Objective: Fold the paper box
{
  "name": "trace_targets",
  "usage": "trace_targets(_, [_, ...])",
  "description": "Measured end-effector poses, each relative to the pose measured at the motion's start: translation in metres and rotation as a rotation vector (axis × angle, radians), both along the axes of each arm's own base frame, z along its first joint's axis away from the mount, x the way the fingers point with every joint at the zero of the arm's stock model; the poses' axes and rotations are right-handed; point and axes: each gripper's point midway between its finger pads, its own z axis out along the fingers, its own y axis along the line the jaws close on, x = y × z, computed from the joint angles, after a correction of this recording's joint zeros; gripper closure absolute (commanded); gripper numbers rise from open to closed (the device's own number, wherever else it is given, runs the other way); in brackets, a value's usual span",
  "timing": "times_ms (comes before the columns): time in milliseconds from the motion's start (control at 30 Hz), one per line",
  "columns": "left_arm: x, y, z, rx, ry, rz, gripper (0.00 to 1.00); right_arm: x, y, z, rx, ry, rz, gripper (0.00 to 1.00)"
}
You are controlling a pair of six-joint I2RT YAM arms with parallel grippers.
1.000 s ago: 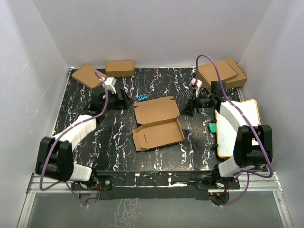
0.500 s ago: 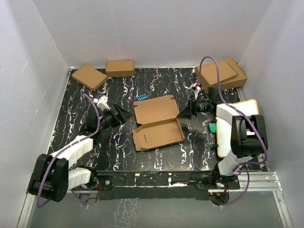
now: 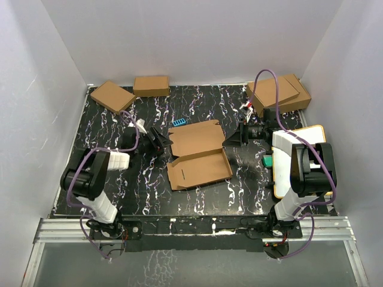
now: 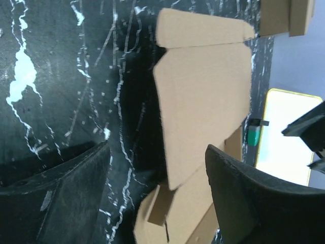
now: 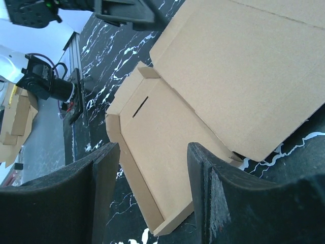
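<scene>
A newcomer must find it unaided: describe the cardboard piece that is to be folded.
On the black, white-veined table, look at the middle. There lies a plain brown corrugated-cardboard mailer, its near half with raised walls and a slot. The brown cardboard boxes at the far corners are all closed; only this one lies open.

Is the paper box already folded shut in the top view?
No, the paper box lies open, with its lid panel spread flat behind the shallow tray.
</scene>
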Motion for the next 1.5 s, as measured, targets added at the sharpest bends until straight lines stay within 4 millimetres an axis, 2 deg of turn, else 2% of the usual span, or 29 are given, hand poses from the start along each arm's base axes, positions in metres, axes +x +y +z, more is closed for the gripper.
trace_targets(100, [0.004,-0.005,-0.017,-0.017,0.030,-0.027,0.35,0.001,-0.003,0.000,0.004,0.006,-0.007,0.39])
trace_targets(233, [0.014,-0.013,-0.017,-0.055,0.006,-0.050,0.41,0.004,-0.010,-0.002,0.006,0.014,-0.026,0.39])
trace_targets(400, [0.022,-0.019,-0.020,-0.085,0.002,-0.062,0.54,0.006,-0.012,-0.004,0.006,0.020,-0.034,0.40])
trace_targets(600, [0.028,-0.025,-0.029,-0.117,0.017,-0.078,0.86,0.006,-0.013,-0.004,0.007,0.021,-0.037,0.39])
trace_targets(767, [0.029,-0.027,-0.029,-0.103,-0.009,-0.106,0.97,0.008,-0.018,-0.004,0.009,0.020,-0.050,0.37])
trace_targets(867, [0.029,-0.027,-0.020,-0.074,-0.065,-0.141,0.99,0.011,-0.023,-0.004,0.008,0.017,-0.064,0.36])
trace_targets(1000, [0.030,-0.028,0.008,-0.031,-0.210,-0.209,1.00,0.013,-0.026,-0.002,-0.006,-0.009,-0.077,0.34])
trace_targets(1167, [0.025,-0.032,0.040,-0.026,-0.384,-0.281,1.00,0.014,-0.029,0.015,-0.016,-0.088,-0.085,0.30])
trace_targets(1333, [0.012,-0.034,0.047,-0.051,-0.457,-0.313,1.00,0.012,-0.036,0.011,-0.001,-0.086,-0.115,0.22])
trace_targets(1500, [0.002,-0.034,0.062,-0.068,-0.535,-0.328,1.00,0.007,-0.037,0.005,0.011,-0.069,-0.121,0.22])
